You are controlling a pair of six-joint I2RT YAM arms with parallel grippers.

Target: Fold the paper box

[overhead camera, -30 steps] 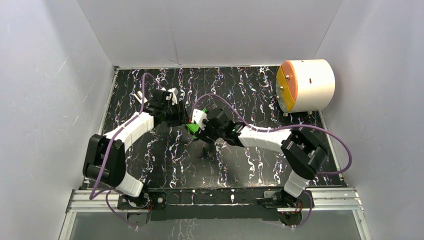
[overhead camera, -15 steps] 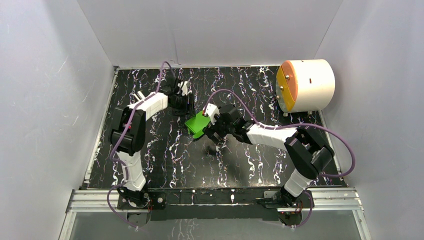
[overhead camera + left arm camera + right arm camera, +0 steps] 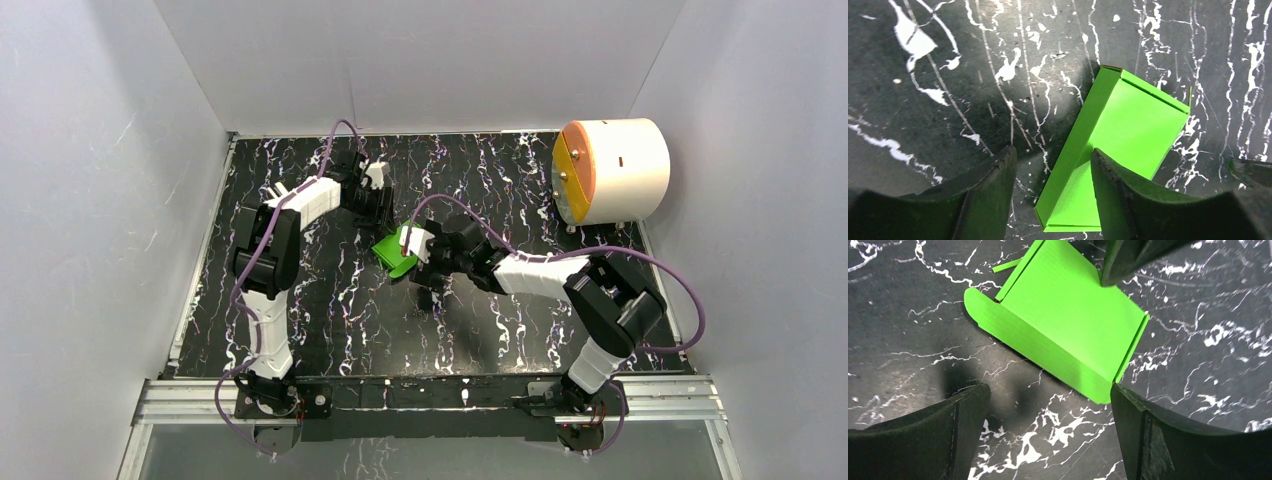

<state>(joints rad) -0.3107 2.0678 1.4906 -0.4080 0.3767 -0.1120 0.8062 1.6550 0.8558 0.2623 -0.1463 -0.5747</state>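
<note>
Paper box (image 3: 393, 250) — bright green, one end flap open — lies mid-table (image 3: 500, 330) between the left gripper (image 3: 1052, 157), fingers apart and empty, and the right gripper (image 3: 1049, 390), spread wide, holding nothing. The right wrist hides its right edge from above; a white cylinder (image 3: 615, 170) stands well apart, far right.

Bright green paper box (image 3: 1130, 127) on black, white-veined marble table (image 3: 923, 125).

Bright green paper box (image 3: 393, 250), rectangular with raised sides, lying skewed on the black marbled table (image 3: 330, 330), ten o'clock of centre, rounded flap sticking out.
</note>
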